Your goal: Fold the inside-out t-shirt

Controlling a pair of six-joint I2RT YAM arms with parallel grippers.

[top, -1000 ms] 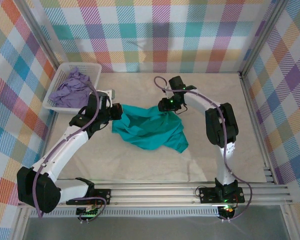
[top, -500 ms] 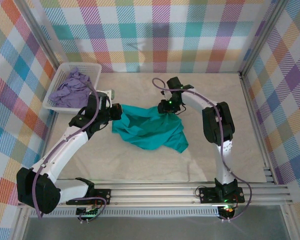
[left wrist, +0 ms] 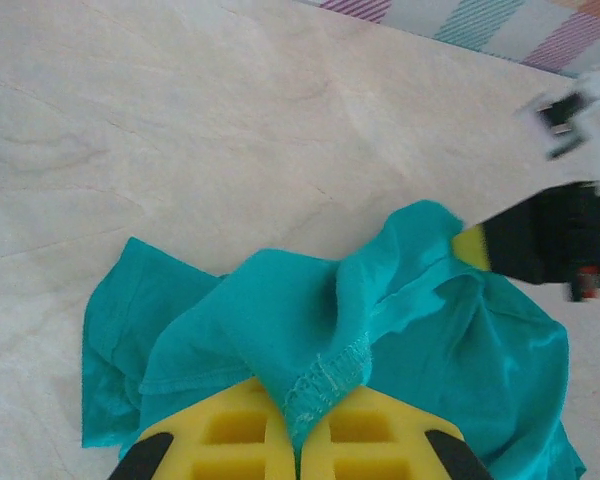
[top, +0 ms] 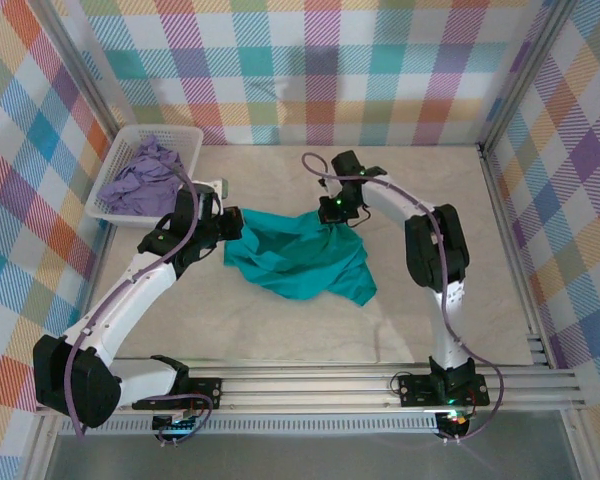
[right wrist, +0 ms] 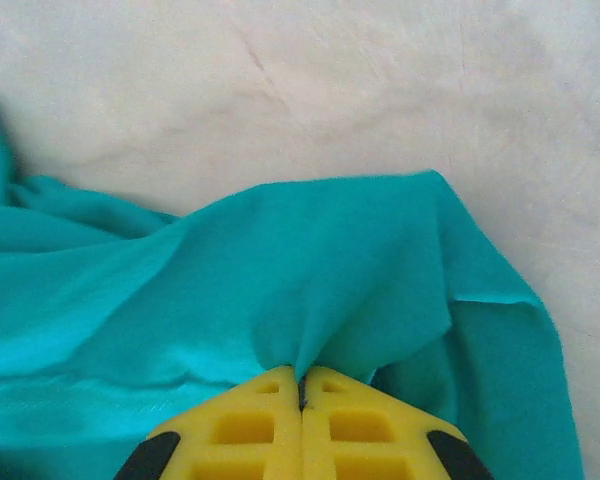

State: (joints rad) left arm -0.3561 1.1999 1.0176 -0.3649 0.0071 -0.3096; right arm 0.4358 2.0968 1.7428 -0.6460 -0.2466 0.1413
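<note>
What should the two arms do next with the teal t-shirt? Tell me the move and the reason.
The left gripper and right gripper are each shut on an edge of the teal-green soft cotton t-shirt, which lies bunched and wrinkled between them. So probably draw them apart, lifting slightly, to stretch the cloth flat.

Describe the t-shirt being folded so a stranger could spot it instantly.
On the pale table, look at the middle, right of the white basket in the far left corner. The teal-green t-shirt lies crumpled there, its edges pinched by the left pincer and the right pincer. Unlike the lavender garment in the basket, it sits on bare tabletop.
</note>
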